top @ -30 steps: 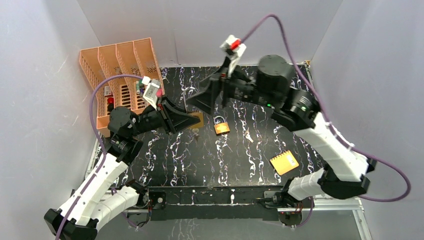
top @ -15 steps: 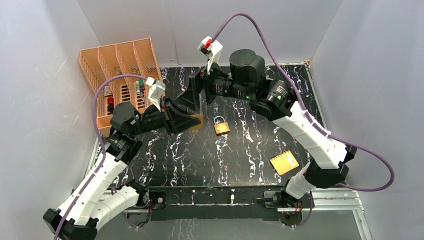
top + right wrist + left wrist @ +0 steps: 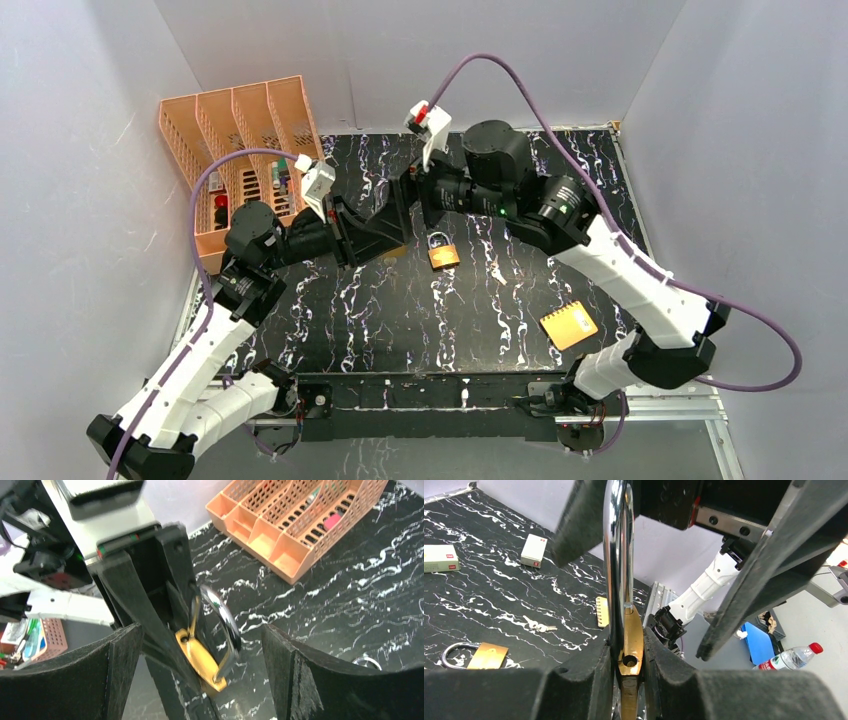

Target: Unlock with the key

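My left gripper [image 3: 629,636] is shut on the body of a brass padlock [image 3: 630,645] and holds it above the table. Its steel shackle [image 3: 617,555] sticks out past the fingers, and one shackle hole in the body shows empty. My right gripper [image 3: 200,630] is open, its wide jaws standing on either side of that shackle [image 3: 222,617] without touching it. In the top view both grippers meet left of centre: the left gripper [image 3: 385,238], the right gripper [image 3: 397,212]. The key [image 3: 540,626] lies loose on the table. A second brass padlock [image 3: 443,253] lies flat nearby.
An orange slotted organiser [image 3: 240,130] stands at the back left. An orange notepad [image 3: 568,325] lies at the front right. Two small white boxes [image 3: 533,550] [image 3: 439,558] sit on the black marbled table [image 3: 480,300]. White walls enclose three sides.
The right arm has swung left and down, bringing its open jaws around the shackle of the held padlock. The left gripper has stayed almost still, shut on the padlock.
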Tool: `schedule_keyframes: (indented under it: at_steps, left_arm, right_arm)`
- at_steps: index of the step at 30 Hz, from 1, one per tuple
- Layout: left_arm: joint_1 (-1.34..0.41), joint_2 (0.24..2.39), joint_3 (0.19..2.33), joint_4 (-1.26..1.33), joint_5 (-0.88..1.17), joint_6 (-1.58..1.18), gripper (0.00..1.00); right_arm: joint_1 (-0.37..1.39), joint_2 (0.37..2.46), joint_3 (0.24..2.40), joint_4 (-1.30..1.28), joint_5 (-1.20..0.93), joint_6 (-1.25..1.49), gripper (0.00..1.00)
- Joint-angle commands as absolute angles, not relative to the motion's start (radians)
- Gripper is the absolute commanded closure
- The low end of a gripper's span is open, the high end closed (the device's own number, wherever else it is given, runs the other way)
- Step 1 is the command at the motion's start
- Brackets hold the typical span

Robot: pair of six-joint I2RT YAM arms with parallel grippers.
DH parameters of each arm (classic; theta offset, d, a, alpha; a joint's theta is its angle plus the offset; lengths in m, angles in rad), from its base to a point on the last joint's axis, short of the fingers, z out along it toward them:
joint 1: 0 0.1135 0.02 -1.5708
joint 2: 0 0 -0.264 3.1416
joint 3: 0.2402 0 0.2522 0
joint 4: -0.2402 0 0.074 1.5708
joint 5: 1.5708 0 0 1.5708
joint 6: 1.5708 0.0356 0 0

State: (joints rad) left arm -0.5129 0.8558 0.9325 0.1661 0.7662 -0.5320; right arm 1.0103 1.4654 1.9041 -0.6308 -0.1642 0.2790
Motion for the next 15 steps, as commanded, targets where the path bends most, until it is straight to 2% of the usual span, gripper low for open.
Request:
schedule_keyframes:
  at_steps: [1, 11, 15]
  left_arm:
    - [-0.517, 0.804, 0.992, 0.276, 0.775, -0.554, 1.00]
    - [-0.517, 0.729, 0.955, 0.216, 0.755, -0.538, 1.00]
    - [-0.517, 0.684, 0.934, 0.181, 0.713, -0.521, 1.00]
  right_arm:
    - [1.015, 1.359, 1.822, -0.582, -0.161, 0.262, 0.05]
    - [1.015, 1.160, 1.633, -0.582, -0.161, 0.262, 0.05]
    - [1.015, 1.147, 1.700, -0.582, -0.161, 0.262, 0.05]
